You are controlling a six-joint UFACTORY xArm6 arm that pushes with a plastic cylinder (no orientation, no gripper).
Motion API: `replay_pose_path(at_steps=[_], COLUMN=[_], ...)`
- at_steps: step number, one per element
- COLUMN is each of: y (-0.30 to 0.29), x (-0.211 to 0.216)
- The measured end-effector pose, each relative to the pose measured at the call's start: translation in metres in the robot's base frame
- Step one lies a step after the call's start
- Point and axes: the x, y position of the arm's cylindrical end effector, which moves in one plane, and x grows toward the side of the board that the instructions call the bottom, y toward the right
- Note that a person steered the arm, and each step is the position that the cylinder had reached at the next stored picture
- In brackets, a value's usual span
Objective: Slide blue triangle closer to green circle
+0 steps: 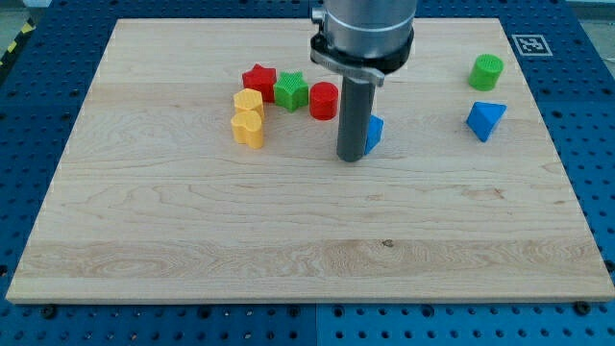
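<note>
The blue triangle (pixel 486 119) lies at the view's right on the wooden board (pixel 192 231). The green circle (pixel 487 71) sits just above it, a short gap apart. My tip (pixel 352 158) rests on the board near the middle, well to the left of both. A second blue block (pixel 375 133), shape unclear, is right beside the rod and partly hidden behind it.
A cluster lies left of the rod: a red cylinder (pixel 324 100), a green star (pixel 291 90), a red star (pixel 258 81), a yellow hexagon (pixel 248 102) and a yellow heart (pixel 248 128). A marker tag (pixel 528 43) sits past the board's top right corner.
</note>
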Motion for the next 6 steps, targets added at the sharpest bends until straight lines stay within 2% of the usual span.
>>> replay_pose_path(at_steps=[2,3,6], y=[0.004,0.025,0.21], x=[0.007,0.008,0.016])
